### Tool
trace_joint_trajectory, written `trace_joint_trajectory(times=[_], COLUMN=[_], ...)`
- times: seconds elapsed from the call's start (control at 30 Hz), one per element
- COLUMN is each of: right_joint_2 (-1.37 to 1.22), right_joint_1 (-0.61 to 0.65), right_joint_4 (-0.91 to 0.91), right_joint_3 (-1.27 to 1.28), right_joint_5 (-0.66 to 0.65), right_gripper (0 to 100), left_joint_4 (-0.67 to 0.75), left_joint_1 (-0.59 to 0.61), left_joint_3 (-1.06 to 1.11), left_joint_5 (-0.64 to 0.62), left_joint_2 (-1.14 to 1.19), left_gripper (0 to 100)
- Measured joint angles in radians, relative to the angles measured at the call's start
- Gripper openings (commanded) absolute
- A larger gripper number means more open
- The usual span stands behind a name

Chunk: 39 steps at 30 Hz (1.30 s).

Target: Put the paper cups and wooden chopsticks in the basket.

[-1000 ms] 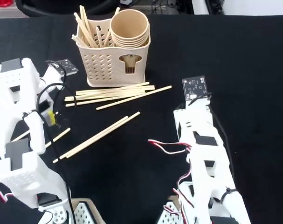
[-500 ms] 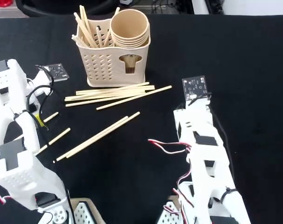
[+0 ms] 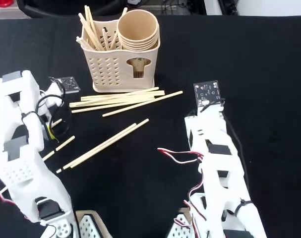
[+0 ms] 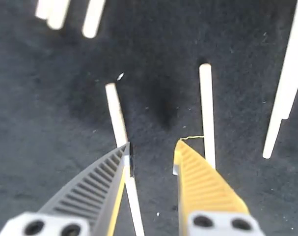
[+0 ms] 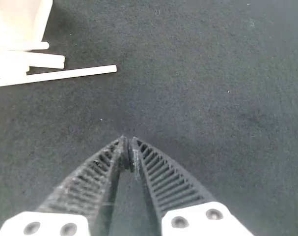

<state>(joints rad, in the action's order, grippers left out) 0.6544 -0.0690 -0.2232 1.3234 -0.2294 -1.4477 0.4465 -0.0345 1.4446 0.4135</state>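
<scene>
The left gripper (image 4: pixel 152 147) is spread over two chopsticks (image 4: pixel 206 113) at middle left. The right gripper (image 5: pixel 128 145) is pressed together.

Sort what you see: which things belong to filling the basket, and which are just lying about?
Belong to the job:
beige perforated plastic basket
stacked tan paper cups inside it
pale wooden chopsticks, some in it, others loose on the black cloth

Lying about:
red and white wires beside the right arm
red object at the far edge
</scene>
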Motion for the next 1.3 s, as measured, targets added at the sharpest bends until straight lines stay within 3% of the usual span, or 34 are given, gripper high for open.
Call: trace_joint_trajectory(times=[0.2, 0.33, 0.53, 0.8, 1.03, 1.1, 1.2, 1.3], right_joint_2=[0.000, 0.000, 0.000, 0.000, 0.000, 0.000, 0.000, 0.000], right_joint_1=[0.000, 0.000, 0.000, 0.000, 0.000, 0.000, 0.000, 0.000], right_joint_4=[0.000, 0.000, 0.000, 0.000, 0.000, 0.000, 0.000, 0.000], right_joint_3=[0.000, 0.000, 0.000, 0.000, 0.000, 0.000, 0.000, 0.000], right_joint_5=[0.000, 0.000, 0.000, 0.000, 0.000, 0.000, 0.000, 0.000], right_gripper=[1.3, 1.3, 1.3, 1.3, 1.3, 1.3, 1.3, 1.3], left_joint_4=[-0.003, -0.009, -0.037, -0.245, -0.269, -0.233, -0.137, -0.078], left_joint_1=[-0.018, -0.018, -0.018, -0.025, -0.025, -0.026, -0.037, -0.048], left_joint_3=[-0.040, -0.057, -0.077, -0.203, -0.216, -0.218, -0.227, -0.235], left_joint_5=[0.000, 0.000, 0.000, -0.014, -0.015, -0.015, -0.018, -0.049], left_joint_2=[0.103, 0.126, 0.129, 0.044, 0.026, 0.026, 0.041, 0.080], left_gripper=[14, 2, 3, 3, 3, 7, 21, 20])
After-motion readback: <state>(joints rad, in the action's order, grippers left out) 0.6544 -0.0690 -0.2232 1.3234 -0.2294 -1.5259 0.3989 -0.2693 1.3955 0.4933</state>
